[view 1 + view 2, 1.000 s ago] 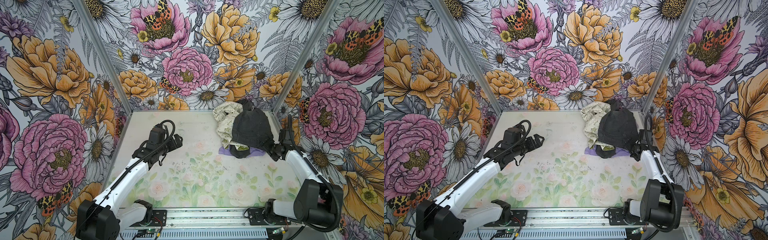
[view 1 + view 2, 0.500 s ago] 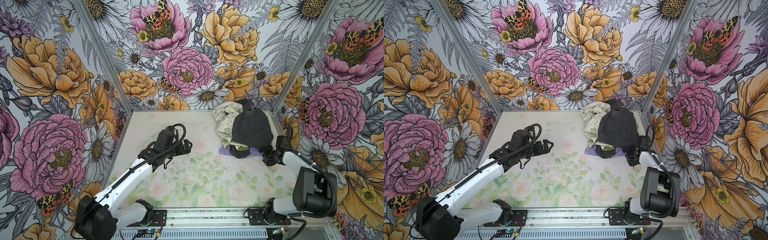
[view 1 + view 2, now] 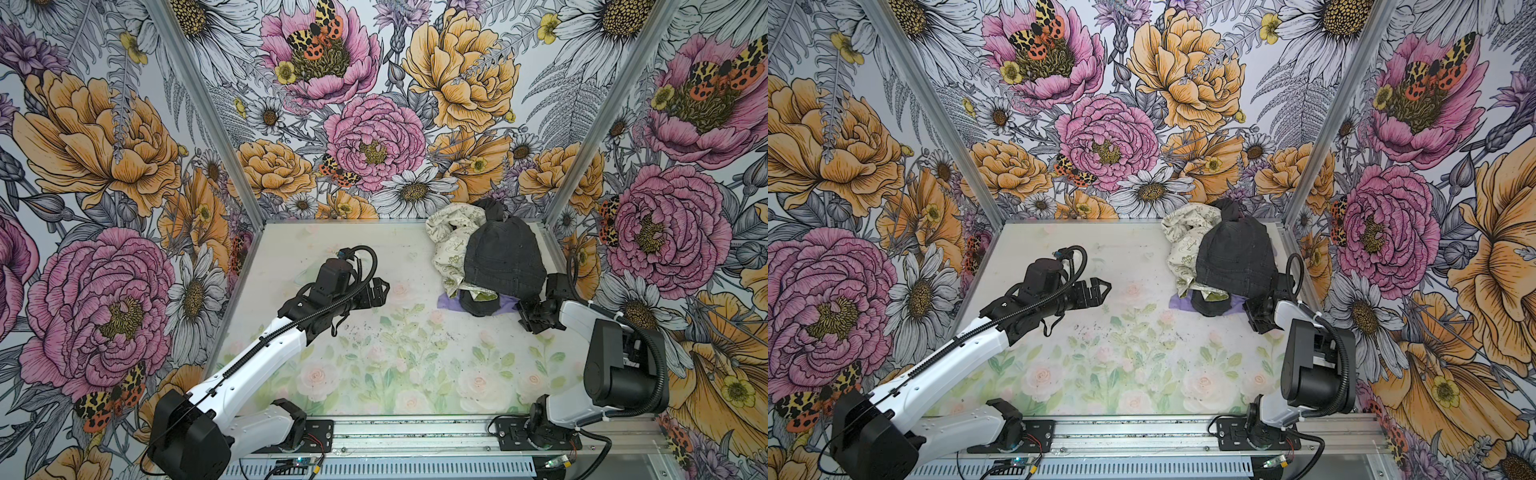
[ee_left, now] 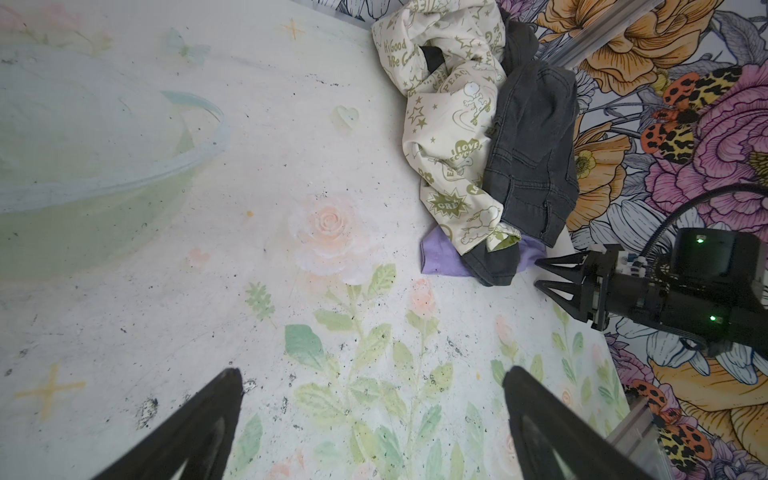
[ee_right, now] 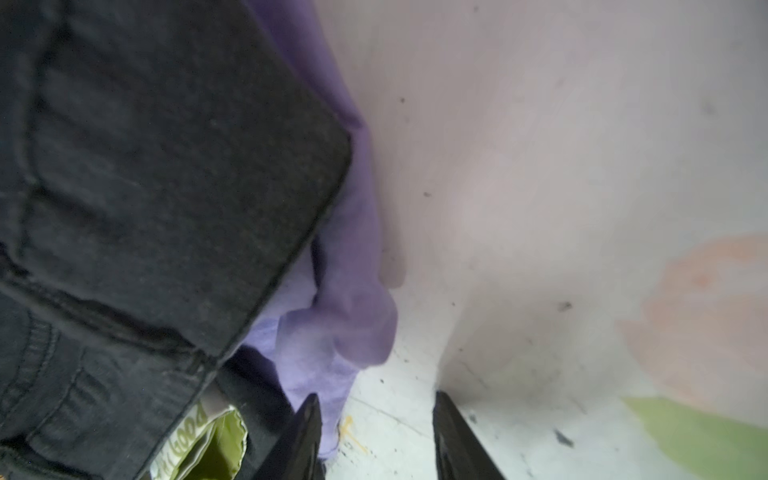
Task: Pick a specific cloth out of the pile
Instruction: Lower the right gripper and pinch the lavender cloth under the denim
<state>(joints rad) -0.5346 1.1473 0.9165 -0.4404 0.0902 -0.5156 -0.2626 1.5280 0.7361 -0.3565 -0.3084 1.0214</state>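
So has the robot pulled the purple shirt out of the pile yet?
Not yet. Done: the right gripper sits low at the edge of the pile, beside the lavender cloth. In hand: nothing; its jaws stand apart over bare table. To do: grip the cloth and pull it from under the denim garment and cream cloth. The left gripper hovers open, away from the pile.

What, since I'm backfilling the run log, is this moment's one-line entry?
right hand: open, beside edge of lavender cloth, no grip | left hand: open, away from pile | lavender cloth: under denim garment
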